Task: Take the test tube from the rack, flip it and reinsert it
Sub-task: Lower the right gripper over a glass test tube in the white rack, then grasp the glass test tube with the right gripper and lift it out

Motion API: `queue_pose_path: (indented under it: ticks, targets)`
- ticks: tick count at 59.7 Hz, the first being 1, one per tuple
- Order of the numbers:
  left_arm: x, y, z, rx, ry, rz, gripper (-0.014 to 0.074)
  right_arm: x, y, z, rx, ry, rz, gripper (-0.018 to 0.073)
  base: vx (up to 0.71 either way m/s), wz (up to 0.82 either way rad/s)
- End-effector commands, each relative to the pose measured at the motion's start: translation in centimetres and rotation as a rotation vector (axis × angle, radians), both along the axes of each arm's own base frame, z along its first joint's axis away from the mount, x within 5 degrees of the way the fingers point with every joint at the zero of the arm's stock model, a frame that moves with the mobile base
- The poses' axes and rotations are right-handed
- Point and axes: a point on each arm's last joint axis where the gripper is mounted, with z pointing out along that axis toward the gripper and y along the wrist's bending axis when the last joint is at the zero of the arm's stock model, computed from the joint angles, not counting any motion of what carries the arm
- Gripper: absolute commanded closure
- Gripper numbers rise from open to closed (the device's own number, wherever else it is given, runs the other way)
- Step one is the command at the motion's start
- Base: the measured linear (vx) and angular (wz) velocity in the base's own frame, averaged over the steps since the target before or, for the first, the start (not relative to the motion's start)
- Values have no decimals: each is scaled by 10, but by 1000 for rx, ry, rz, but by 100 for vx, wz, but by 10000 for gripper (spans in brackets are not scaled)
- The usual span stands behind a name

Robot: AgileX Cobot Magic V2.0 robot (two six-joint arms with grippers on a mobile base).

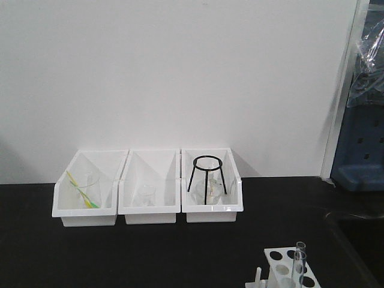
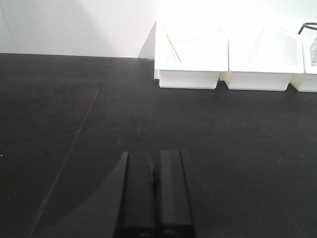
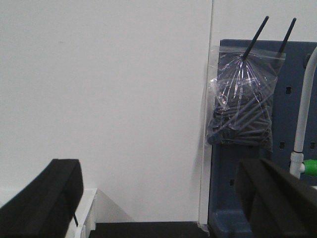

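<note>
The white rack (image 1: 287, 269) shows at the bottom right of the front view, partly cut off by the frame edge. A clear test tube (image 1: 299, 261) stands upright in one of its holes. Neither arm appears in the front view. In the left wrist view my left gripper (image 2: 155, 168) is shut, its two dark fingers pressed together low over the black table, holding nothing. In the right wrist view my right gripper (image 3: 157, 198) is wide open, its fingers at the frame's two sides, facing the white wall with nothing between them. The rack and tube are out of both wrist views.
Three white open-front bins (image 1: 149, 187) stand in a row against the wall; the right one holds a black tripod stand (image 1: 207, 178), the others hold glassware. A blue pegboard (image 3: 270, 144) with a plastic bag of pegs (image 3: 242, 106) stands at the right. The black table (image 1: 120, 252) spreads in front.
</note>
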Motion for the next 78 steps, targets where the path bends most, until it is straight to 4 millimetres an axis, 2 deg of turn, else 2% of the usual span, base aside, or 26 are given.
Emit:
queue_pose_path:
  ticks: [1, 8, 17, 25, 32, 54, 66, 78]
  targets:
    - [0, -1, 7, -1, -88, -12, 603, 3, 3, 3, 1, -98, 20, -155, 0, 0]
    - [0, -1, 7, -1, -88, -12, 603, 11, 20, -54, -10, -39, 117, -114, 0, 0]
    - [0, -1, 7, -1, -88, -12, 603, -1, 36, -124, -11, -21, 226, -57, 0, 0]
    - [0, -1, 7, -1, -88, -12, 603, -5, 43, -161, -11, 19, 277, -15, 0, 0]
    - [0, -1, 7, -1, -88, -12, 603, 6, 49, -173, -11, 52, 295, -7, 0, 0]
    - [0, -1, 7, -1, -88, -12, 603, 51, 73, -185, 32, -35, 404, -7, 0, 0]
    - [0, -1, 7, -1, -88, -12, 603, 74, 80, -199, 50, -17, 408, -7, 0, 0]
    - [0, -1, 7, -1, -88, -12, 603, 88, 82, -211, 58, 7, 388, -7, 0, 0]
